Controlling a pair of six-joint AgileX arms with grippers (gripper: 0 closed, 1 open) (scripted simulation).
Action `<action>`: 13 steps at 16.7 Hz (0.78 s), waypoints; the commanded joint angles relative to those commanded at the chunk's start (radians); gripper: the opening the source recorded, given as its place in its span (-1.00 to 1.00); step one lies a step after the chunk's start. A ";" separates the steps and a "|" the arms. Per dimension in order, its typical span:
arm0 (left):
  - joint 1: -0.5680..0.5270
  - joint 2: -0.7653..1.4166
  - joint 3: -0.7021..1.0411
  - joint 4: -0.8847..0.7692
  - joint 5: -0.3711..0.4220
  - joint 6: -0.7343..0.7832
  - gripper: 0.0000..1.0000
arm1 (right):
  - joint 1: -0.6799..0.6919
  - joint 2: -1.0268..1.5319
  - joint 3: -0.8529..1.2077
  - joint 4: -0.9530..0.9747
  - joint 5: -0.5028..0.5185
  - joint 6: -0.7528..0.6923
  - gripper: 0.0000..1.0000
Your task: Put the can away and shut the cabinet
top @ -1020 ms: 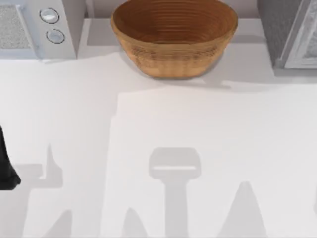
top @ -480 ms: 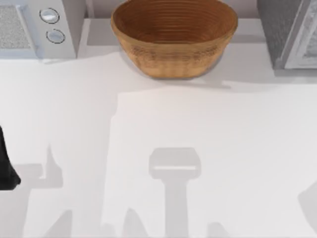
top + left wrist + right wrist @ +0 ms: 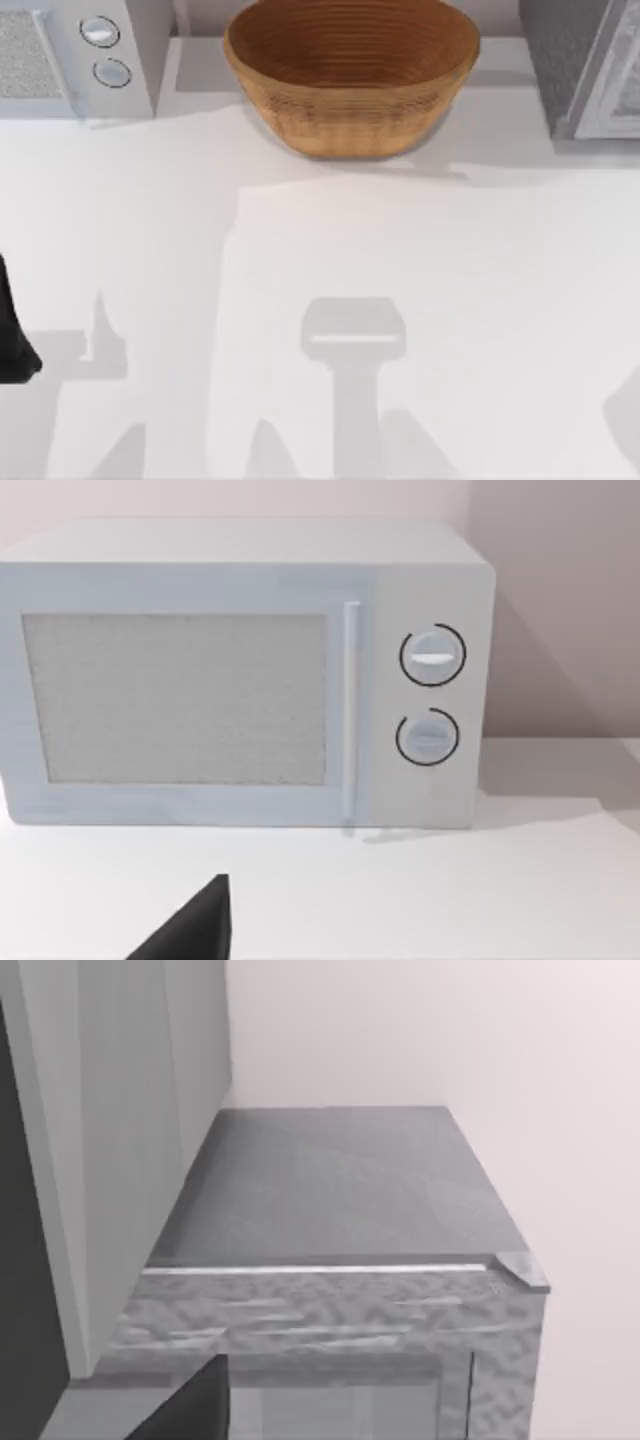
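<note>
While the left arm (image 3: 12, 335) sits parked at the tabletop's (image 3: 330, 250) left edge, a dark sliver of the left gripper (image 3: 195, 932) faces the white microwave (image 3: 75, 55) in the back left corner; spread or pressed together, I cannot tell. A wicker basket (image 3: 350, 90) stands at back centre, and the grey cabinet (image 3: 575, 70) in the back right corner. The right gripper (image 3: 190, 1410) looks onto the cabinet's top, its state likewise unreadable; the can's whereabouts cannot be told.

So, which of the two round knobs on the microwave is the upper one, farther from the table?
The knob above the other knob, both right of the microwave door handle; its marker bar looks brighter white.
</note>
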 joint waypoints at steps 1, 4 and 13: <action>0.000 0.000 0.000 0.000 0.000 0.000 1.00 | 0.048 -0.002 0.002 -0.001 0.050 0.005 1.00; 0.000 0.000 0.000 0.000 0.000 0.000 1.00 | 0.236 -0.010 0.001 -0.004 0.243 0.017 1.00; 0.000 0.000 0.000 0.000 0.000 0.000 1.00 | 0.977 -0.029 -0.017 -0.036 0.952 0.016 1.00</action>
